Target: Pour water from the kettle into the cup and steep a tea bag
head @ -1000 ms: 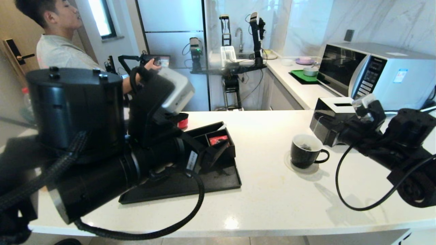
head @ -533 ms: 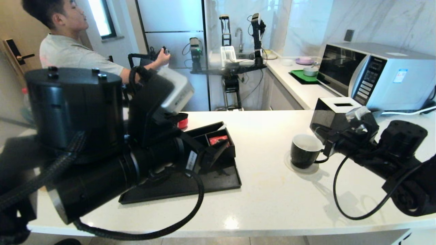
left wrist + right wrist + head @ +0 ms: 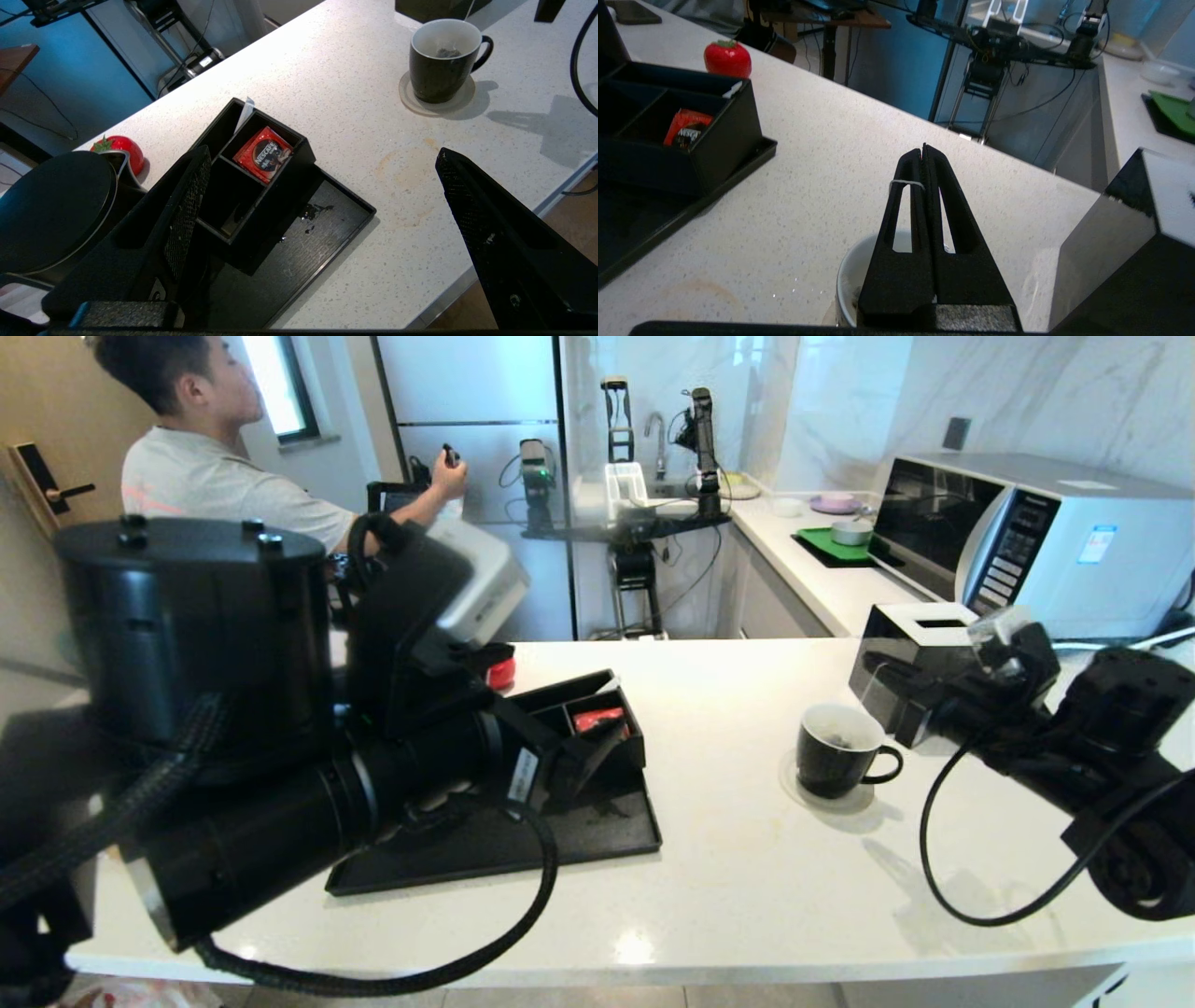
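Right gripper (image 3: 923, 154) pinched closed on tea bag (image 3: 447, 52) string above cup (image 3: 834, 750); bag inside. Left gripper (image 3: 322, 196) spread open (kettle (image 3: 51, 210) at its 9 o'clock).

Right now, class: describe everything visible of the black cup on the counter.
The cup is a glossy black mug with a white inside and a small loop handle. It stands upright on a pale round coaster on the white counter. A grey tea bag lies inside, its string rising to the shut right pincer above it.
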You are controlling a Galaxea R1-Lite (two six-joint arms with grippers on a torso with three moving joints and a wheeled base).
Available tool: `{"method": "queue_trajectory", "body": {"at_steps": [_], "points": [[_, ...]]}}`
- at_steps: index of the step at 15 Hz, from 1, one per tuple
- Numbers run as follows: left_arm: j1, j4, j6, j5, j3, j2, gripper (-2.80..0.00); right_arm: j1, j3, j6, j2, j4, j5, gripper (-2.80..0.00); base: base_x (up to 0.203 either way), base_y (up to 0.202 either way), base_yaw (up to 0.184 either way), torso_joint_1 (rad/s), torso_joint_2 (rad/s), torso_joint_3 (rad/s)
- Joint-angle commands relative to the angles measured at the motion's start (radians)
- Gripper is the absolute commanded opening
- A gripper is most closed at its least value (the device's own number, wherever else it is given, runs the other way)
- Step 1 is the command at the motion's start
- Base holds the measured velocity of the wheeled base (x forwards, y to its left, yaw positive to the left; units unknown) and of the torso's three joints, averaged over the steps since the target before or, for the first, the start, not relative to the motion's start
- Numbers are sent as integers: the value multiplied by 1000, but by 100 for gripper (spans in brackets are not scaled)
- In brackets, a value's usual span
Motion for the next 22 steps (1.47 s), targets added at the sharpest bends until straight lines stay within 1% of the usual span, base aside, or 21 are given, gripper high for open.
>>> {"method": "queue_trajectory", "body": {"at_steps": [1, 6, 8, 11, 14, 17, 22], "points": [[0, -2, 1, 1, 0, -1, 0, -1, -25, -2, -41, 4, 3, -280, 0, 0, 0, 0, 0, 0], [-2, -3, 2, 1, 0, -2, 0, -1, -189, -3, -85, 150, 3, -280, 0, 0, 0, 0, 0, 0], [-5, -2, 1, 1, 1, -7, 0, -1, -205, -3, -81, 176, 3, -280, 0, 0, 0, 0, 0, 0], [-6, -4, 2, 2, 33, -20, 0, -1, -170, -6, -72, 163, 3, -280, 0, 0, 0, 0, 0, 0], [-6, -3, 1, 1, 40, -28, 0, 1, -106, -12, -54, 140, 3, -280, 0, 0, 0, 0, 0, 0], [-6, -3, 1, 1, 42, -27, 0, 0, -41, -8, -4, 54, 3, -280, 0, 0, 0, 0, 0, 0], [-5, -3, -1, 1, 53, -26, 0, 1, 52, -8, 61, -37, 4, -280, 0, 0, 0, 0, 0, 0]]}}
